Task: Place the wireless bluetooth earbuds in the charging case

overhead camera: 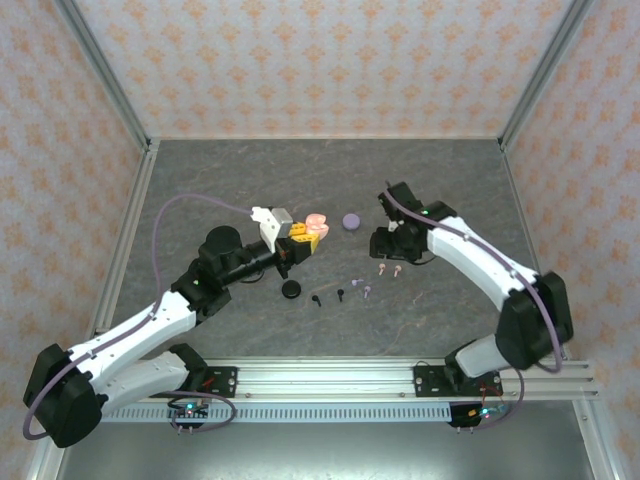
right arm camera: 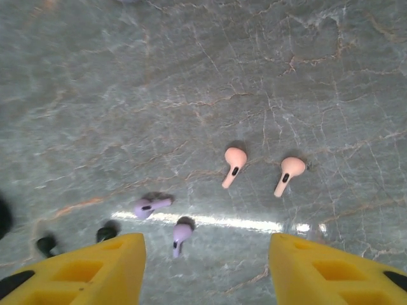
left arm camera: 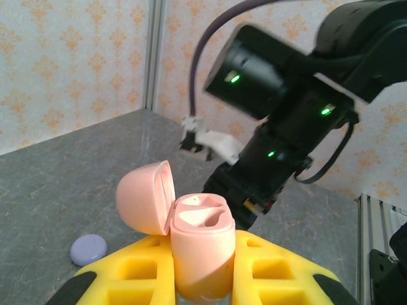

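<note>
left gripper (left arm camera: 203, 283): I am pinching the pink charging case (left arm camera: 200, 244) between my yellow fingers (left arm camera: 143, 273) and holding it upright.
pink charging case: its lid (left arm camera: 149, 197) is hanging open on the hinge, tipped to the left in my left wrist view, and the two sockets are facing up.
right gripper (right arm camera: 210, 270): I am hovering it over the bench (right arm camera: 191, 76) with the fingers spread and nothing between them.
pink earbuds (right arm camera: 234, 164): both are lying side by side on the bench, just ahead of my right gripper (stems pointing back towards me).
lilac earbuds (right arm camera: 149, 206): the pair is lying close together, left of the pink ones.
black earbuds (right arm camera: 105, 232): two are lying further left, by my left-hand fingertip.
lilac case (overhead camera: 350, 220): it is sitting closed on the bench between my two grippers.
black case (overhead camera: 291, 289): it is resting closed on the bench, near the black earbuds.
</note>
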